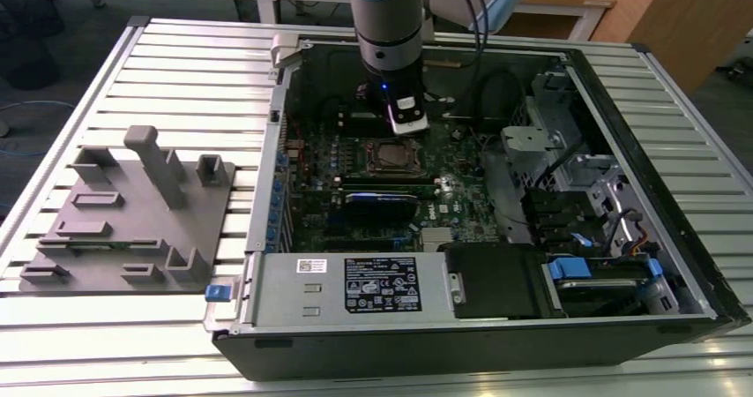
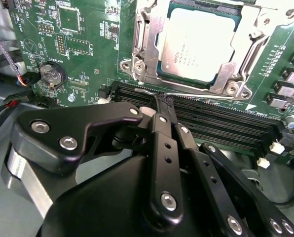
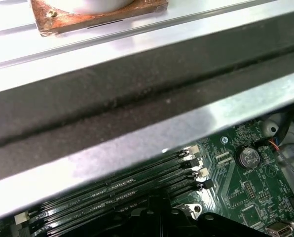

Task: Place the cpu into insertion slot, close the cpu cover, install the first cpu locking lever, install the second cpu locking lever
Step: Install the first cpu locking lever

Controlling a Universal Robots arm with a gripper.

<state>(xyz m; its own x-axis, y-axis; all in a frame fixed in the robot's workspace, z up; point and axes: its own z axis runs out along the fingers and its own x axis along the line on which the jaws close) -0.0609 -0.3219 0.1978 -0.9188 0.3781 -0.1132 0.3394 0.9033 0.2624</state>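
The cpu (image 2: 201,44), a square chip with a dull silver top, lies flat in the insertion slot, and the slot's contact field is hidden beneath it. The silver cpu cover (image 2: 146,47) lies down around the chip and frames it. A thin wire locking lever (image 2: 206,96) runs along the socket edge nearest the memory slots. My gripper (image 2: 164,102) has its black fingers together, and their tips rest right at this lever. In the exterior view my gripper (image 1: 398,132) hangs just behind the cpu (image 1: 389,155), inside the open computer case.
Long black memory slots (image 2: 226,123) lie right beside the fingertips. A coin cell battery (image 2: 52,74) sits on the green board. The case wall (image 3: 137,89) is close by. A grey parts fixture (image 1: 130,212) stands on the slatted table at the exterior view's left.
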